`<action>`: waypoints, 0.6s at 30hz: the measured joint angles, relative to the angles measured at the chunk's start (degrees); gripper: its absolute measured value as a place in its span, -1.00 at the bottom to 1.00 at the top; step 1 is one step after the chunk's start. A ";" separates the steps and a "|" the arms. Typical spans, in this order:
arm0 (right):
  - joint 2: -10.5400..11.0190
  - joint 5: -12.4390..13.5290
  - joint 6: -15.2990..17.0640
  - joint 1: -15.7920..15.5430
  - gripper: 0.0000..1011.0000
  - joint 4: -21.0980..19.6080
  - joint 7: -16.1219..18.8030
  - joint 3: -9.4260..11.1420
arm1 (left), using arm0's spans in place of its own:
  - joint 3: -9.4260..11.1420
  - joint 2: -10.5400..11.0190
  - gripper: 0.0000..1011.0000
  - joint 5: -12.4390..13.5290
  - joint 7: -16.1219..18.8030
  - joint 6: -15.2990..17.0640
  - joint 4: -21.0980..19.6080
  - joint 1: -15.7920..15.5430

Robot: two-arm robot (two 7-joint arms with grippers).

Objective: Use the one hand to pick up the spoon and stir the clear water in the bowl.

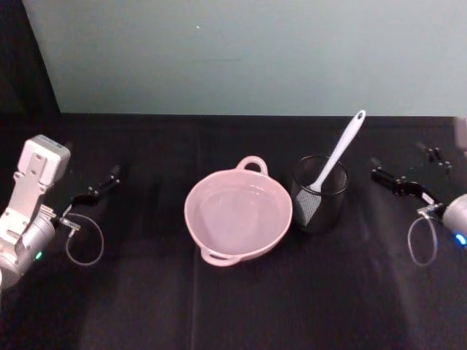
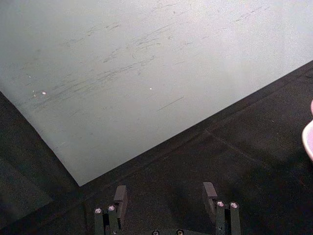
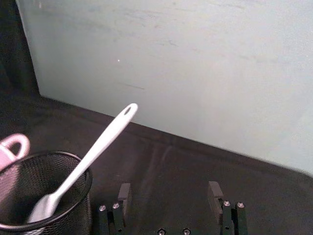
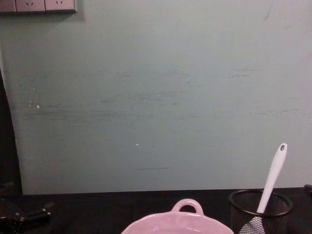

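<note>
One pink bowl (image 1: 238,216) w/ two loop handles, one at the far rim, one at the near rim. One black mesh cup (image 1: 319,194) just beside it, on the robot's right. One white spoon (image 1: 337,156) standing tilted in that cup, w/ one hole at the handle end. One body of clear water (image 1: 233,211), in the bowl. Two grippers: left gripper (image 1: 95,191) & right gripper (image 1: 394,179), each w/ two black fingers, spread apart, nothing between. One clear cable loop by each wrist, so two loops. One black cloth-covered table (image 1: 233,306). One pale green wall (image 4: 156,97) behind.
</note>
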 joint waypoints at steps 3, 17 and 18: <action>-0.55 -5.55 0.20 2.24 0.98 1.24 -1.66 -2.37 | 0.00 0.00 1.00 0.00 0.00 0.00 0.00 0.00; -3.28 -19.98 -3.29 6.39 0.98 7.50 -7.19 -6.78 | 0.00 0.00 1.00 0.00 0.00 0.00 0.00 0.00; -3.56 -20.35 -3.95 6.26 0.98 7.82 -7.61 -6.55 | 0.00 0.00 1.00 0.00 0.00 0.00 0.00 0.00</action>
